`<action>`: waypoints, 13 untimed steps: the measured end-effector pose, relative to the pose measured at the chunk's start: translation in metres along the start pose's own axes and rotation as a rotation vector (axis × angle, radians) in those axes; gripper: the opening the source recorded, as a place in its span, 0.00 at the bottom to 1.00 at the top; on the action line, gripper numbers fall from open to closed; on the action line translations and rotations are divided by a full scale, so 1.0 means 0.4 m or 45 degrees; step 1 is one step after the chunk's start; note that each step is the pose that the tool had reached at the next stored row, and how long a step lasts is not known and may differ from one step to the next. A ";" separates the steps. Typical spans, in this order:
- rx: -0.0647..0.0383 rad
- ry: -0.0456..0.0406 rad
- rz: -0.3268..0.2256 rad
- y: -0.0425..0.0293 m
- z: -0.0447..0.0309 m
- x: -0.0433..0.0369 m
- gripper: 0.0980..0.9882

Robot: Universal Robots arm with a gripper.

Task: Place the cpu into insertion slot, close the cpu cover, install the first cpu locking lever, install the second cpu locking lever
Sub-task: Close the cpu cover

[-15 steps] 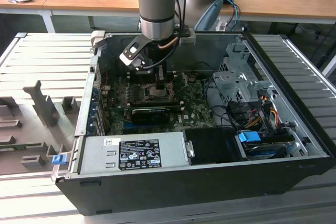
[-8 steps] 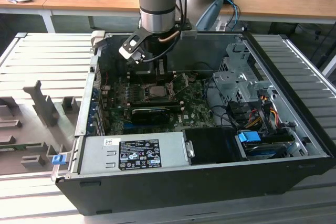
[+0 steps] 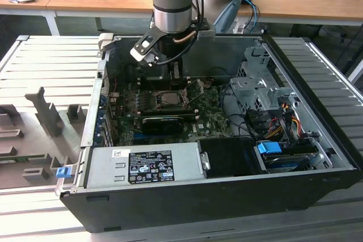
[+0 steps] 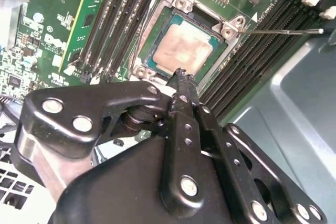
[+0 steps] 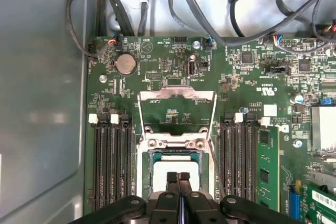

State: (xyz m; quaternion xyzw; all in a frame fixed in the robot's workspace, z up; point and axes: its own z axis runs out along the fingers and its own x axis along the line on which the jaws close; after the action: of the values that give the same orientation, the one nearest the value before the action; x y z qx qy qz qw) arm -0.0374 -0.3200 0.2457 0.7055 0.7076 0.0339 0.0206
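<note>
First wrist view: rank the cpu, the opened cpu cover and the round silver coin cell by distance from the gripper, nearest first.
From the gripper, in the first wrist view:
1. Pale square cpu with a grey metal top, directly under the gripper.
2. Silver-grey windowed metal cpu cover, swung open just beyond the cpu.
3. Round silver coin cell, on the green circuit board, past the cover.

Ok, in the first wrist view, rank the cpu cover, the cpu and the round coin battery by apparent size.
1. cpu cover, open.
2. cpu, partly hidden behind the gripper.
3. coin battery.
</note>
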 end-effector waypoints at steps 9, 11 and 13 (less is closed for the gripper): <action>0.004 0.000 0.000 0.039 -0.041 0.003 0.01; 0.004 -0.001 0.000 0.045 -0.047 0.005 0.01; 0.004 -0.003 0.000 0.053 -0.054 0.006 0.01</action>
State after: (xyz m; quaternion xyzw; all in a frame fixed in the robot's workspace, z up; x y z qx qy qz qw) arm -0.0180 -0.3179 0.2688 0.7055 0.7077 0.0319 0.0204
